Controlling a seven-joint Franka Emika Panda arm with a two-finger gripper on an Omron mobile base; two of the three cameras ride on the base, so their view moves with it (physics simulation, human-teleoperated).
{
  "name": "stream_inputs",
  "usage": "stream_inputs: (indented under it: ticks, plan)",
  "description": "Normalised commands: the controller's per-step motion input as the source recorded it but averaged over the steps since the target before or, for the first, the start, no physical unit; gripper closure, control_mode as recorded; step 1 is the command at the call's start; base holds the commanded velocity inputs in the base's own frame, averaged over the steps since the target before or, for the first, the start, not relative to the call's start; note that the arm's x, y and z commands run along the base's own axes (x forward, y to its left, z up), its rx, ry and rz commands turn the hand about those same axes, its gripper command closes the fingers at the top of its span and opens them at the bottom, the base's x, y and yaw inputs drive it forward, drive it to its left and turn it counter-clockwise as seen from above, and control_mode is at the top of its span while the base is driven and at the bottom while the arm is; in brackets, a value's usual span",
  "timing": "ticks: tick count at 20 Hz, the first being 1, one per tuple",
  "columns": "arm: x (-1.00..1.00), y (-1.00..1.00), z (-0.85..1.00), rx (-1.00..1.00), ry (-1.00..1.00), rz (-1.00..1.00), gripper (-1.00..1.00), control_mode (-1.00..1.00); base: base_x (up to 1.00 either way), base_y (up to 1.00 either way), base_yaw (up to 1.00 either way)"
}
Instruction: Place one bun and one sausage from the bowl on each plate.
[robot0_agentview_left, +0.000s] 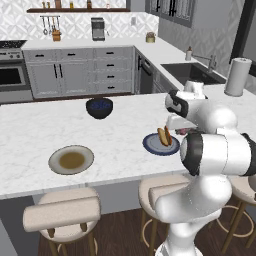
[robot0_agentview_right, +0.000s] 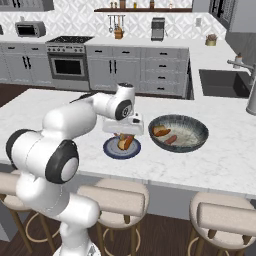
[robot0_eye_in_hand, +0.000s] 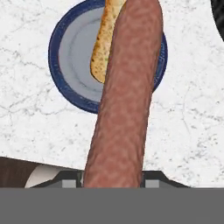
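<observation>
Reddish-brown and close to the lens, a sausage (robot0_eye_in_hand: 124, 96) runs up from between the fingers (robot0_agentview_right: 123, 136) of the white arm, which pinch it at its lower end; the hand view looks along it at the small dark blue plate (robot0_eye_in_hand: 65, 57) directly beneath. A tan bun (robot0_eye_in_hand: 105, 41) already lies on that plate, toward its 1 o'clock side in the hand view, partly hidden by the sausage.

The step in hand appears to be the delivery of the first sausage to the blue plate. The next move calls for lowering it beside the bun and letting go, with care not to knock the bun off the plate or let the round sausage roll off the rim.

From the right base view, the wide grey bowl (robot0_agentview_right: 196, 126) sits just beside the blue plate at its 3 o'clock, and holds a second bun (robot0_agentview_right: 160, 131) and a second sausage (robot0_agentview_right: 171, 139). In the left base view the larger beige plate (robot0_agentview_left: 86, 152) with a brown centre lies bare, well apart at the blue plate's 9 o'clock on the marble tabletop (robot0_agentview_left: 30, 130). A deep glossy dark-blue bowl (robot0_agentview_left: 99, 107) stands farther back, at about 1 o'clock from the beige plate, clear of the likely path between the grey bowl and either plate.
</observation>
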Motion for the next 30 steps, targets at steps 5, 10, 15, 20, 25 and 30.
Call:
stream_inputs:
  ticks: [5, 10, 15, 20, 25, 30]
  plan:
    - [0.66, 0.77, 0.00, 0.00, 0.03, 0.00, 1.00, -1.00, 0.00, 0.00, 0.00]
    - [0.75, 0.41, -0.24, 0.00, 0.07, -0.01, 1.00, -1.00, 0.00, 0.00, 0.00]
    - [0.50, 0.06, -0.82, 0.00, 0.05, 0.00, 1.00, -1.00, 0.00, 0.00, 0.00]
    - [0.09, 0.00, -0.65, 0.00, 0.00, 0.00, 1.00, -1.00, 0.00, 0.00, 0.00]
    - [0.07, 0.00, -0.27, 0.00, 0.00, 0.00, 1.00, -1.00, 0.00, 0.00, 0.00]
    - [0.00, 0.00, -0.11, 0.00, 0.00, 0.00, 1.00, -1.00, 0.00, 0.00, 0.00]
